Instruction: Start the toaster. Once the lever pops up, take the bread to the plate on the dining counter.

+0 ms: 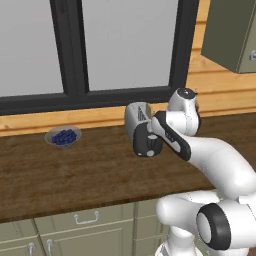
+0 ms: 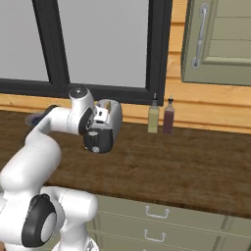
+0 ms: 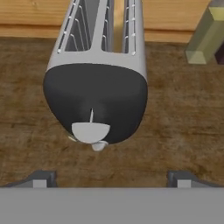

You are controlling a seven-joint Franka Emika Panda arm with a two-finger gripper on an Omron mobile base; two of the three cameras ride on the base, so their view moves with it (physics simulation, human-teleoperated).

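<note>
Jaws spread wide facing the toaster [image 3: 95,83] on a wooden counter [image 1: 60,175] below a window [image 1: 125,45].

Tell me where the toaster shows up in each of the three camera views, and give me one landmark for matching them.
Left base view: the toaster stands at centre on the wooden counter, partly behind the arm.
Right base view: left of centre, just behind the wrist, left of the two bottles.
Hand view: upper centre, black end panel facing the camera, above the open claw.
Shared landmark: the wooden counter.
</note>
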